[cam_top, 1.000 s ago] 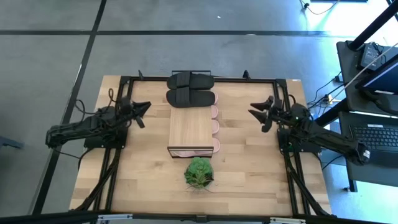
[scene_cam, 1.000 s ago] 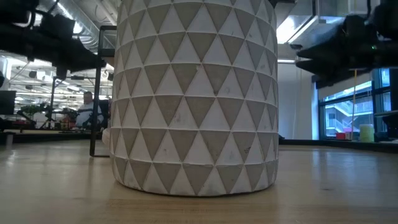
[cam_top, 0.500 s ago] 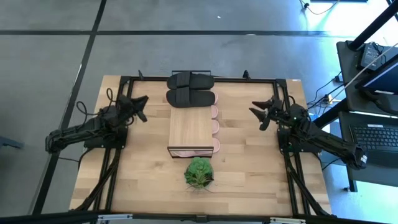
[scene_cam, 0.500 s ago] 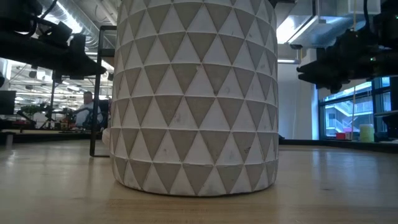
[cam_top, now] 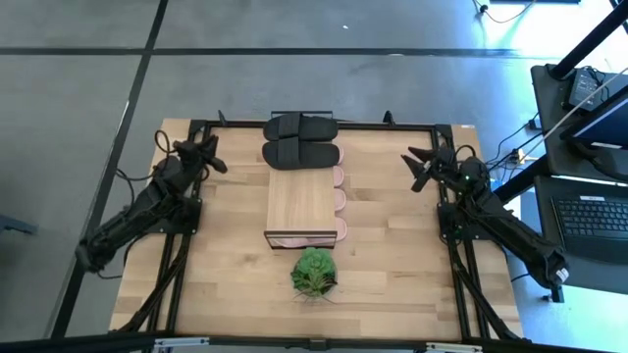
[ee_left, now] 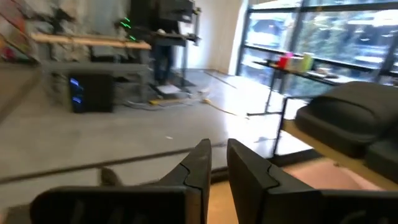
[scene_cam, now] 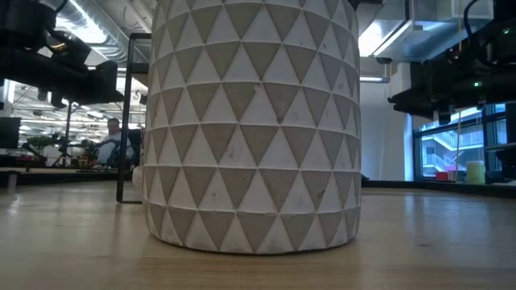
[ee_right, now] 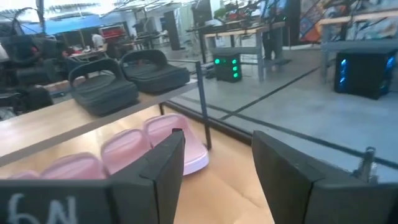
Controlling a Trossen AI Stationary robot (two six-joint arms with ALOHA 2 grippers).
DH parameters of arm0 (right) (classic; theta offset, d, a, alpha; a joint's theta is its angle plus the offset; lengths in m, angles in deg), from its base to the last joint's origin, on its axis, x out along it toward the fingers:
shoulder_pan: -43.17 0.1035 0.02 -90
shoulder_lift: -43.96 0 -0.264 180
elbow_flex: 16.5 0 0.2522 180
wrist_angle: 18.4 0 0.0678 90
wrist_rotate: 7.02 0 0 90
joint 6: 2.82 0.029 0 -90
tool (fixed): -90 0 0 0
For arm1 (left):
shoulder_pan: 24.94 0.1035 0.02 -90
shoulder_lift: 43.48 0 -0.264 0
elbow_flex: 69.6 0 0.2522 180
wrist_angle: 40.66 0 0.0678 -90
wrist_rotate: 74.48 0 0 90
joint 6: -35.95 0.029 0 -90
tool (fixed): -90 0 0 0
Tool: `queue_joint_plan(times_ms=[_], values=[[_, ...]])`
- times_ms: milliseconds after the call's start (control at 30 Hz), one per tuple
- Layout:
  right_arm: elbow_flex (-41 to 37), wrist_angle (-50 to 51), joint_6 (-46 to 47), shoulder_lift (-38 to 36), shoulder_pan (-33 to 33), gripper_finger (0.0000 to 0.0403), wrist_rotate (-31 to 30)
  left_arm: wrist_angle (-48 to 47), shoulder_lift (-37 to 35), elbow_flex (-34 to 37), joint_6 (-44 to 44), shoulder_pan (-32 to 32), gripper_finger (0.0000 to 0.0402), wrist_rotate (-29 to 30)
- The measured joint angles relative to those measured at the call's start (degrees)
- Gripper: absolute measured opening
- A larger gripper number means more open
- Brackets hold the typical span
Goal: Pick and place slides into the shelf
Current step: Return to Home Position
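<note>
The light-wood shelf (cam_top: 302,201) stands mid-table. Two black slides (cam_top: 301,126) (cam_top: 301,153) lie side by side on the far end of its plank top, also seen as black slides (ee_right: 102,84) (ee_right: 155,68). Pink slides rest under the plank on their soles, with toes showing at the right side (cam_top: 340,201) and one at the near end (cam_top: 304,237); the right wrist view shows pink slides (ee_right: 171,140) too. My left gripper (cam_top: 208,153) hovers left of the shelf, open by a narrow gap (ee_left: 219,155). My right gripper (cam_top: 420,167) hovers right of it, partly open (ee_right: 217,155).
A green potted plant (cam_top: 314,272) stands just near of the shelf; its triangle-patterned pot (scene_cam: 251,121) fills the low view. A dark frame (cam_top: 392,126) runs along the table's edges. Bare wood lies on both sides of the shelf.
Both arms have drawn back from the shelf. The left gripper has swung toward the table's far-left corner and the right gripper toward the far-right. The slides and shelf have not moved.
</note>
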Motion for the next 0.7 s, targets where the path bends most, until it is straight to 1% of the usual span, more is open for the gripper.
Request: queue_joint_plan(times_ms=[67,100,233,333,433,533,600,633,700], values=[[0.00,0.37,0.88,0.00,-0.63,0.0188,1.15,-0.87,0.00,0.00,-1.38,1.09,0.0045,-2.76],[0.02,0.49,0.78,0.00,-0.62,0.0188,1.17,-0.93,-0.02,0.00,-1.39,1.40,0.0045,-2.71],[0.04,1.72,0.36,0.00,-0.61,0.0188,-0.65,-1.12,0.00,-0.11,0.17,2.05,0.0045,1.41],[0.03,3.89,0.82,-0.51,-0.30,0.0188,-0.06,-1.17,-0.02,-0.11,1.25,2.06,0.0045,1.67],[0.02,3.63,0.81,-2.74,0.46,0.0188,1.17,-1.19,-0.02,-0.13,2.32,2.04,0.0045,1.85],[0.09,5.17,1.01,-6.58,0.60,0.0188,1.23,-2.04,-0.01,-0.42,2.71,2.04,0.0045,4.65],[0.09,5.09,1.11,-8.71,0.63,0.0188,1.23,-3.84,0.00,-1.26,2.07,2.04,0.0045,6.59],[0.31,4.58,1.24,-8.63,0.64,0.0188,1.34,-4.93,0.00,-2.12,2.12,2.04,0.0045,7.22],[0.63,6.73,2.15,-8.59,0.69,0.0188,1.23,-6.92,0.00,-4.76,2.60,2.04,0.0045,8.17]])
